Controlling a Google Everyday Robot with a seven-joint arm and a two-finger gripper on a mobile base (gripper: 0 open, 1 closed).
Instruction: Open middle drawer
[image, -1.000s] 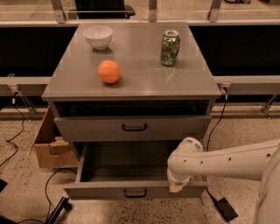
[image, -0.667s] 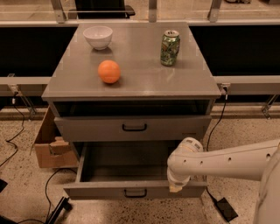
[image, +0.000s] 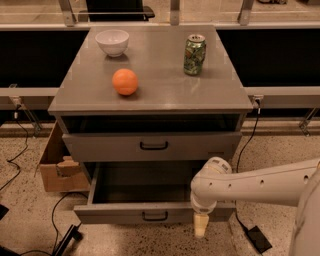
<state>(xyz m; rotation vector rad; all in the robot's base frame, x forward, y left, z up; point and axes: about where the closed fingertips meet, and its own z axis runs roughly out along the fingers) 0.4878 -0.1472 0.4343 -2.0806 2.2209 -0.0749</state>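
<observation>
The middle drawer (image: 120, 213) is a wide grey drawer with a small black loop handle (image: 155, 216). It stands pulled out from the cabinet, and its plain grey inside (image: 140, 185) shows nothing in it. My gripper (image: 200, 228) points down at the right part of the drawer's front panel, right of the handle, at the end of my white arm (image: 260, 182). The arm comes in from the right and covers the drawer's right front corner. The smaller drawer above it (image: 100, 147) is closed. No drawer shows below the open one.
On the grey cabinet top (image: 165, 85) sit an orange (image: 125, 81), a white bowl (image: 112, 41) and a green can (image: 194, 48). A cardboard box (image: 52, 167) stands on the floor to the left. Cables and a black adapter (image: 257, 239) lie on the speckled floor.
</observation>
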